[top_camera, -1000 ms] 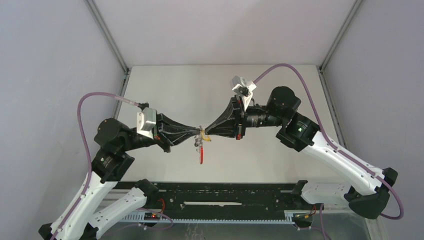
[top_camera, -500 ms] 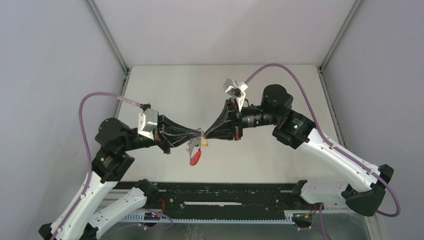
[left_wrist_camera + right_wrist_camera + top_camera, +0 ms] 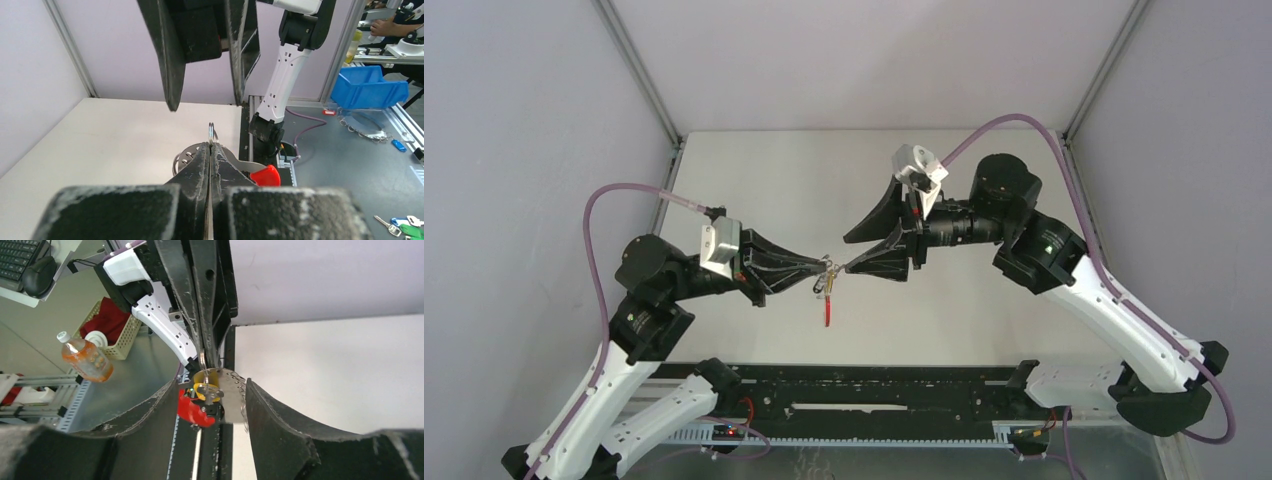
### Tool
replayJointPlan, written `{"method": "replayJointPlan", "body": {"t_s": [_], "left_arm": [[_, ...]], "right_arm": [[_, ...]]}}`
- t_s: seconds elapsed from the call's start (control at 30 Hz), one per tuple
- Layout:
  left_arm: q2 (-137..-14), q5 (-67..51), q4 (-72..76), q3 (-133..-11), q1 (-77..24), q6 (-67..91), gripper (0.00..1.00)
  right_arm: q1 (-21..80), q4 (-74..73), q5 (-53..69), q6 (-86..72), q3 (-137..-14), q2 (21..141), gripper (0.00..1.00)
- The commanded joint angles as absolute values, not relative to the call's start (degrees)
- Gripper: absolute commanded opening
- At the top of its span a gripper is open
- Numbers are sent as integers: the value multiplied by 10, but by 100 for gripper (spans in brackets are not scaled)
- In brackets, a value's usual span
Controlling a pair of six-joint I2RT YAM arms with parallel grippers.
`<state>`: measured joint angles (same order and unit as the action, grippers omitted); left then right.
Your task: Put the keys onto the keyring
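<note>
My left gripper (image 3: pixel 824 264) is shut on a silver wire ring (image 3: pixel 212 132) of the keyring, held in the air over the table. The keyring's red band (image 3: pixel 827 309) hangs down below the grip. In the right wrist view a key with a yellow tag (image 3: pixel 205 384) hangs at the ring, next to the red band (image 3: pixel 192 410) and a curved silver plate (image 3: pixel 231 395). My right gripper (image 3: pixel 845 255) is open, its two fingers (image 3: pixel 150 427) on either side of the bunch and touching none of it. I cannot make out a key with a black tag.
A black rail (image 3: pixel 854 390) runs along the table's near edge between the arm bases. Grey walls close in the table (image 3: pixel 754 180) on three sides. Off the table are a blue bin (image 3: pixel 370 86), a bottle (image 3: pixel 85 360) and a basket (image 3: pixel 117 332).
My right gripper has opened and drawn back a little to the right, letting go at the ring. The red band swung left, then back to hanging down. The left gripper stays shut.
</note>
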<state>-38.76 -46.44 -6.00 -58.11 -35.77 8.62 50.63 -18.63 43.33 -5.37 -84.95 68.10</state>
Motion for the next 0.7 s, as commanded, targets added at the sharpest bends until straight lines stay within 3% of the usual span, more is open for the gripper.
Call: {"method": "replayJointPlan", "body": {"t_s": [0.0, 0.67], "left_arm": [[-389, -471, -28, -576, -360, 99, 0], [-385, -466, -26, -573, -360, 99, 0]], "right_arm": [[509, -168, 433, -10, -870, 671, 60], [538, -123, 468, -39, -884, 714, 24]]}}
